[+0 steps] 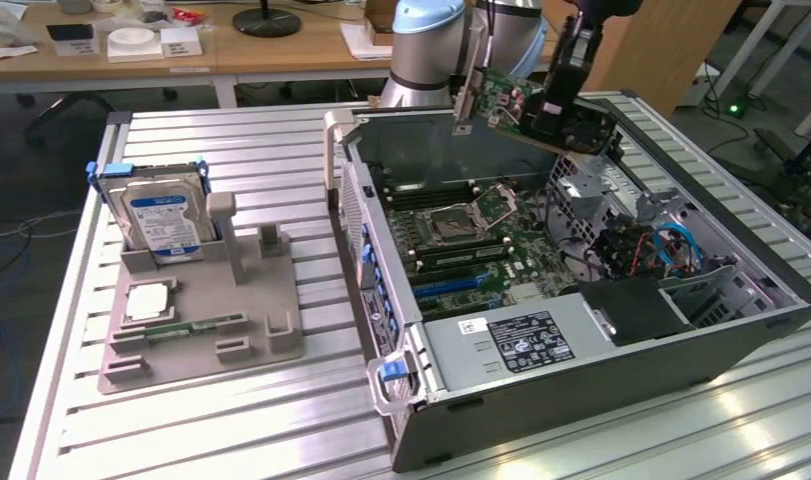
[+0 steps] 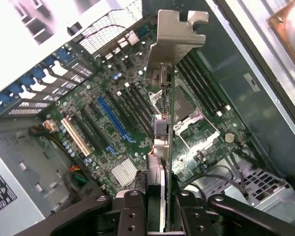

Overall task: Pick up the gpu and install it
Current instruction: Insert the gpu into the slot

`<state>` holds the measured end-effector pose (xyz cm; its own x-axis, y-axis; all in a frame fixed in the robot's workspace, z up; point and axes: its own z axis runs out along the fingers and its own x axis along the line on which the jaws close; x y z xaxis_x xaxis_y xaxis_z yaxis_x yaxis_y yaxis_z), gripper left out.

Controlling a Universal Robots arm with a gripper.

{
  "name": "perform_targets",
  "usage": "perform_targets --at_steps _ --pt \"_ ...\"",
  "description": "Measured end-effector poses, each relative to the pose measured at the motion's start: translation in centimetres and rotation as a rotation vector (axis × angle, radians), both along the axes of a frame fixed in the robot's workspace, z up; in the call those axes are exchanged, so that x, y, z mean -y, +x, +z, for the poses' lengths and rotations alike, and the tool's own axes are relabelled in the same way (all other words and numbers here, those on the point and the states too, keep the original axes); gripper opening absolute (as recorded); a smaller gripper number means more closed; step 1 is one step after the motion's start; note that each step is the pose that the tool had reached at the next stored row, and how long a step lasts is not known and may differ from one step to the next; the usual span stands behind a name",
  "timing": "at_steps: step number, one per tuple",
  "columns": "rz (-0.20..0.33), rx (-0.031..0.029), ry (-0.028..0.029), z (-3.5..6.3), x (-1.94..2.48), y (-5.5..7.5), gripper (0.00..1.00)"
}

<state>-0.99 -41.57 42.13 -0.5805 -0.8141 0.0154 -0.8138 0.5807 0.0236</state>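
While the jaws grip the gpu (image 1: pixel 501 100), tilted in the air over the open case (image 1: pixel 619 392), it's the carry-to-slot step; seating calls for squaring its edge to the blue slot (image 2: pixel 114 119).

You have open air above the motherboard (image 2: pixel 103 128): the computer case (image 1: pixel 605 395) lies with its side off, and the blue expansion slot (image 2: pixel 115 119) and its neighbours stand bare. The gpu (image 2: pixel 169 59), gripped in the claw (image 2: pixel 160 196), hangs clear over them. Watch the case's raised walls, the power supply (image 1: pixel 519 342) and the tangled cables (image 1: pixel 659 250) at the exterior view's right.
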Motion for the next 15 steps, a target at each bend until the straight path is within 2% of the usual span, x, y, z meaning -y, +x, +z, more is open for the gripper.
perform_targets --at_steps 15 --pt "0.22 0.0 -0.0134 0.0 0.0 0.0 0.27"
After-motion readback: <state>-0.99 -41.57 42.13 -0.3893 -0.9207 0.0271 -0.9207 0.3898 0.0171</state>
